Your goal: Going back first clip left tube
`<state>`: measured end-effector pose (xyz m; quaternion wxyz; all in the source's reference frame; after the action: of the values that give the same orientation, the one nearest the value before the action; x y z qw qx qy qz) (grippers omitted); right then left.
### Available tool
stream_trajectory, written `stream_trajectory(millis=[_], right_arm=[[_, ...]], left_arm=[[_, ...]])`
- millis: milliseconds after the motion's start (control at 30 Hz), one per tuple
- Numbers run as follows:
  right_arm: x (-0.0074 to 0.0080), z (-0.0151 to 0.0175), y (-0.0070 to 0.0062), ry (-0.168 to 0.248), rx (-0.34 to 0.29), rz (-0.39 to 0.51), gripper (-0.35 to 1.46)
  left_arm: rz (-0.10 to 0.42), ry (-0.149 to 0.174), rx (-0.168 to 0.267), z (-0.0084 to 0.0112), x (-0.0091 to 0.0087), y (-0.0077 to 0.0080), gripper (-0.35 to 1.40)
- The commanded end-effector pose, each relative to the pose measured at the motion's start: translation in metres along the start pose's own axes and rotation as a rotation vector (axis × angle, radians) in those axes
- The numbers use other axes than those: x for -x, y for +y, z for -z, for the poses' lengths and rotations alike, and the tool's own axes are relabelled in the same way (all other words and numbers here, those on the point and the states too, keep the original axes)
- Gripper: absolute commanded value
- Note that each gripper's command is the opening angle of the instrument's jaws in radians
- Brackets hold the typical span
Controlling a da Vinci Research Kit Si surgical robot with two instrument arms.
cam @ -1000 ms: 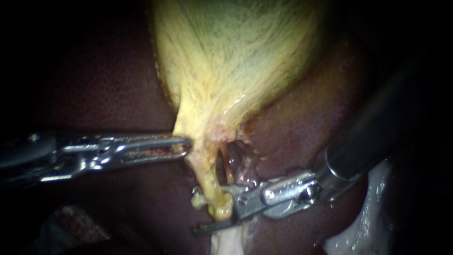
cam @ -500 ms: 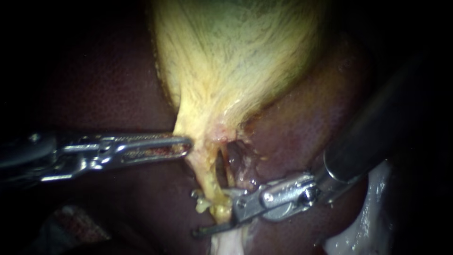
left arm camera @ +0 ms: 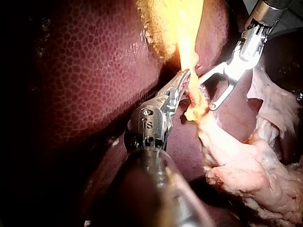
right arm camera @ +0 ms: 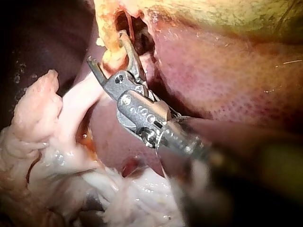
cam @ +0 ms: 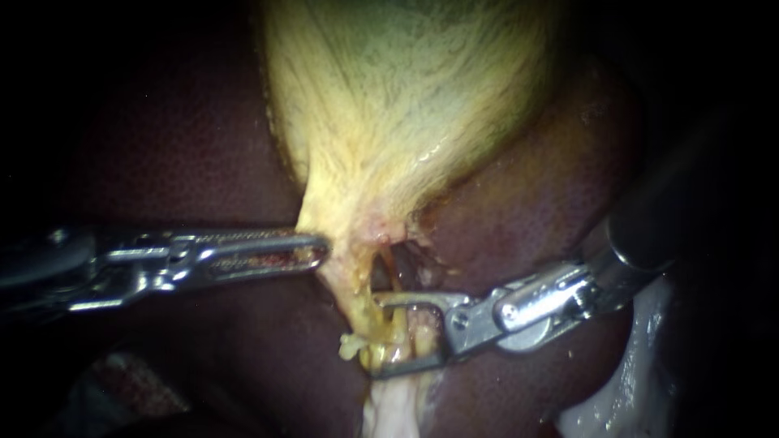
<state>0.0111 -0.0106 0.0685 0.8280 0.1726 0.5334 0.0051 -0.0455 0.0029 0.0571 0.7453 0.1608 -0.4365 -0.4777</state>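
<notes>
Here's the right instrument [cam: 378,334] at the stalk beneath the gallbladder [cam: 406,105], its jaws spread wide. The left tube [cam: 372,320], a thin waxy yellow strand, lies in the gap between them, framed rather than pinched as far as I can see; a pinker strand [cam: 422,332] runs just beside it. I can't tell from here whether a clip sits on that tube. My read is that the jaws are not yet clear of it, so the backing away is mostly left to do. Across from it, the left instrument [cam: 312,251] has its slim ridged jaws pressed onto the edge of the gallbladder's neck. The gallbladder is pale yellow, fibrous and streaked; the liver [cam: 162,146] is dark maroon, glossy and finely pebbled; wet, lumpy pale tissue [cam: 389,414] trails below the tubes.
</notes>
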Motion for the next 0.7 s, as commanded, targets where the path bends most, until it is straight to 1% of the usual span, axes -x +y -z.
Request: stream_trajectory(millis=[33,167,267,400,533,700], right_arm=[[0.0000,0.0004,0.0000,-0.001,0.005,-0.002,0.60],[-0.0004,0.0022,0.0000,-0.007,0.027,0.008,0.60],[-0.0010,0.0038,-0.0002,-0.011,0.038,0.024,0.60],[-0.0024,0.0061,-0.0003,-0.015,0.045,0.065,0.60],[-0.0039,0.0081,-0.0001,-0.016,0.042,0.117,0.60],[-0.0051,0.0098,-0.0002,-0.014,0.034,0.164,0.60]], left_arm=[[0.000,0.000,0.000,0.0000,0.0000,0.0000,-0.35],[0.000,0.000,-0.001,0.0000,0.0000,0.0001,-0.35],[0.000,0.000,-0.001,0.0000,0.0000,0.0002,-0.35],[0.000,0.000,-0.001,0.0000,0.0000,0.0002,-0.35],[-0.001,0.000,-0.001,0.0000,-0.0001,0.0003,-0.35],[-0.002,0.000,-0.002,-0.0002,-0.0003,0.0007,-0.35]])
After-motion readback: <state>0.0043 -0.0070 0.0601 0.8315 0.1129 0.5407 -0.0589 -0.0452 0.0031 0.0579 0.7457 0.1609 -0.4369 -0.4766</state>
